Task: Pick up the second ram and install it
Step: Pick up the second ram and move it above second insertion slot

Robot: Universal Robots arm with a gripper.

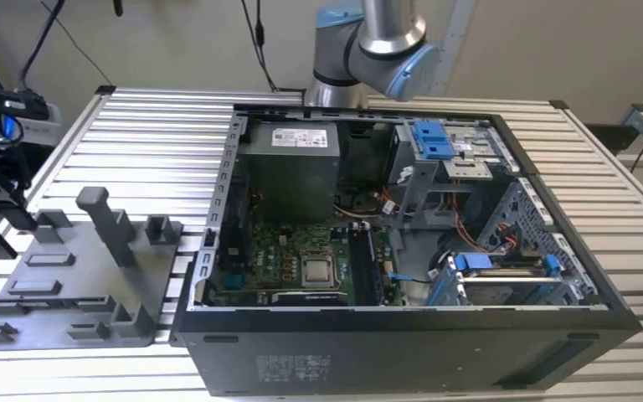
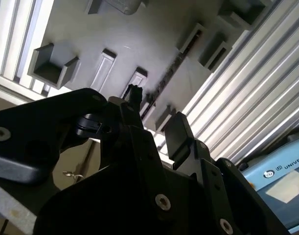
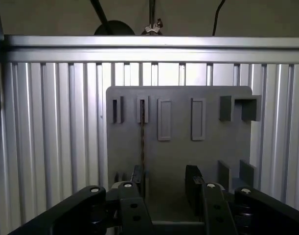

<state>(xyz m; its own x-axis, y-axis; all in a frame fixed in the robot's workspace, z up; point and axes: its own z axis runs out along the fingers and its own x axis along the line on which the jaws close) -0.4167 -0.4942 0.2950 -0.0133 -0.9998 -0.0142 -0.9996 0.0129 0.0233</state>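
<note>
The second ram (image 3: 142,132) shows edge-on in both wrist views, so it reads as a long, very thin dark strip. Its flat face and chips are turned away and cannot be made out. It stands on its long edge in a narrow slot of the grey tray (image 3: 178,147), just beside a second narrow slot (image 3: 118,110) and near two wider rectangular recesses (image 3: 164,120). In the second wrist view the same stick (image 2: 170,73) runs as a slim dark line across the tray (image 2: 80,29), among raised blocks and pockets. The claw (image 3: 165,172) hovers over the tray, released, with its two black fingers (image 3: 192,180) spread well apart and nothing between them. The stick's near end lines up with one finger rather than with the middle of the gap, and whether they touch cannot be told. In the second wrist view the claw (image 2: 155,105) likewise stands spread above the stick. In the lower part of the exterior view's left, the tray (image 1: 76,285) lies on the slatted metal desk (image 1: 154,134), just beside the open computer case (image 1: 411,352). The green motherboard (image 1: 288,251) lies inside the case.
</note>
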